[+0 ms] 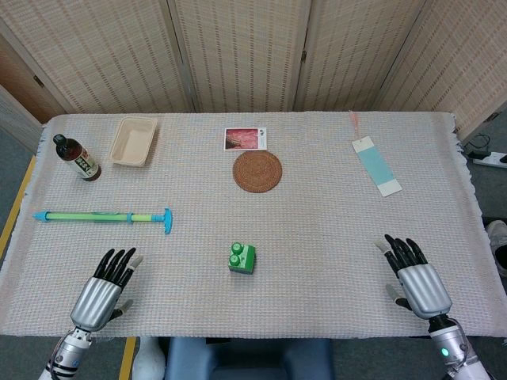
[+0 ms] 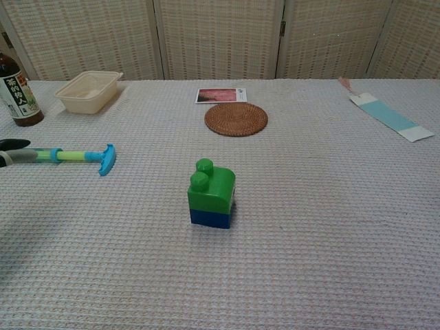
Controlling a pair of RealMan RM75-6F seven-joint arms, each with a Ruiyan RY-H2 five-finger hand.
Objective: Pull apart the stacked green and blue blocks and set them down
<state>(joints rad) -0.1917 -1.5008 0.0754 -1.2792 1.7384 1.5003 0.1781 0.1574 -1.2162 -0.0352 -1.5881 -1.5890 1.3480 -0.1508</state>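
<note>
L hand & R hand: fingers apart, empty, hovering near table edge either side of the green plastic block. It's stacked on the blue block, unseparated; both hands well apart from it, likely pre-reach.

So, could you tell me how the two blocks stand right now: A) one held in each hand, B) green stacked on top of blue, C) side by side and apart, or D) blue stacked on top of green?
B: the chest view shows the green block sitting on the blue block; both hands hover away from them.
</note>
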